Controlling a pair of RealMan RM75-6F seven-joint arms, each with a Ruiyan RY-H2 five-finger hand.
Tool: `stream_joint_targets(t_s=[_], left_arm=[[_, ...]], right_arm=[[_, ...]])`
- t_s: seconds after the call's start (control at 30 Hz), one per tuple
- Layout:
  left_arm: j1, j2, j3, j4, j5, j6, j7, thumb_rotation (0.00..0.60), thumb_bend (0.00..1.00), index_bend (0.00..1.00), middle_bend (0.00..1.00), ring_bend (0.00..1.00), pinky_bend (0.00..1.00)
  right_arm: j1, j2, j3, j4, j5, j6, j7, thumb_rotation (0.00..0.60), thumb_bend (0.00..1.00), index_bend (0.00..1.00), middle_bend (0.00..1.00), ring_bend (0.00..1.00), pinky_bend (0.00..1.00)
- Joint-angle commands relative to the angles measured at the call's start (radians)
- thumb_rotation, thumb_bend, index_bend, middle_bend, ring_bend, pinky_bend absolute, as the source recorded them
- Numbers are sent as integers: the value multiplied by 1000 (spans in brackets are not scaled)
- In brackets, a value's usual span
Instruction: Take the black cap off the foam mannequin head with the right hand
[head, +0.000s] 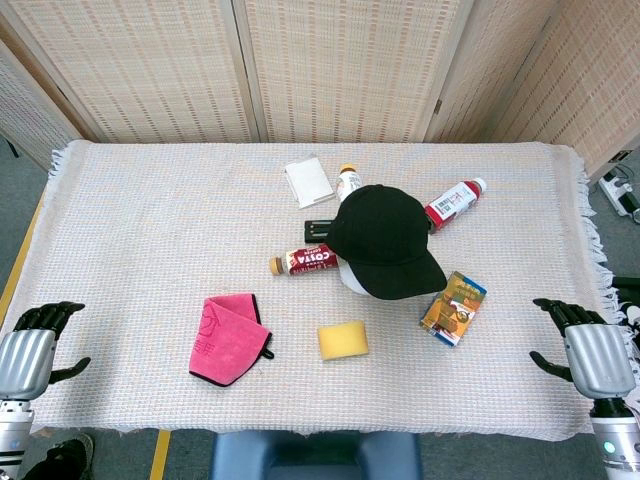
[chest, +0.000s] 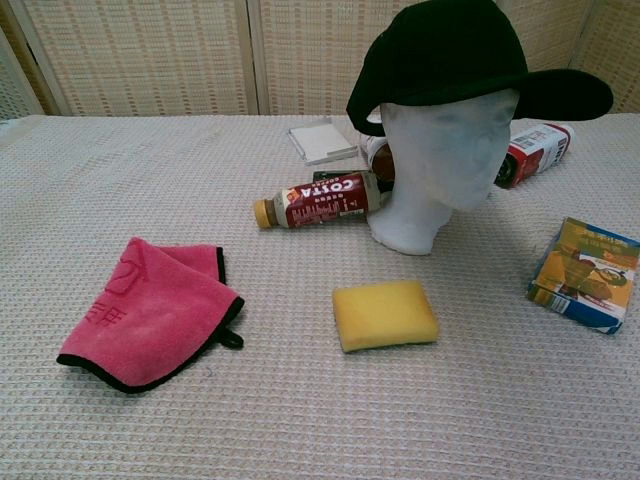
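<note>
The black cap (head: 385, 238) (chest: 450, 55) sits on the white foam mannequin head (chest: 440, 160) near the table's middle, its brim pointing right and toward me. Only a sliver of the mannequin head (head: 352, 282) shows under the cap in the head view. My right hand (head: 590, 350) hangs at the table's front right edge, well clear of the cap, fingers apart and empty. My left hand (head: 35, 345) hangs at the front left edge, also empty with fingers apart. Neither hand appears in the chest view.
A Costa bottle (head: 305, 260) lies left of the head, another bottle (head: 455, 203) behind right. A yellow sponge (head: 343, 340), pink cloth (head: 228, 338), snack box (head: 454, 308), white pad (head: 308, 181) and a third bottle (head: 348, 180) lie around.
</note>
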Motion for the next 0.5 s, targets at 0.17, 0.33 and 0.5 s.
stream_joint_targets(t_s=[0.17, 0.33, 0.5], left_arm=[[10, -17, -2, 14, 13, 35, -7, 600, 113, 276, 286, 231, 248], [20, -13, 1, 15, 17, 50, -17, 600, 114, 277, 285, 231, 248], [24, -8, 6, 14, 21, 52, -26, 600, 114, 280, 287, 231, 248]], right_arm=[[-2, -4, -9, 0, -1, -8, 3, 600, 0, 261, 336, 344, 434], [-5, -3, -14, 0, -10, -6, 12, 600, 0, 262, 336, 355, 439], [-4, -4, -21, 1, -24, -7, 14, 600, 0, 263, 336, 381, 469]])
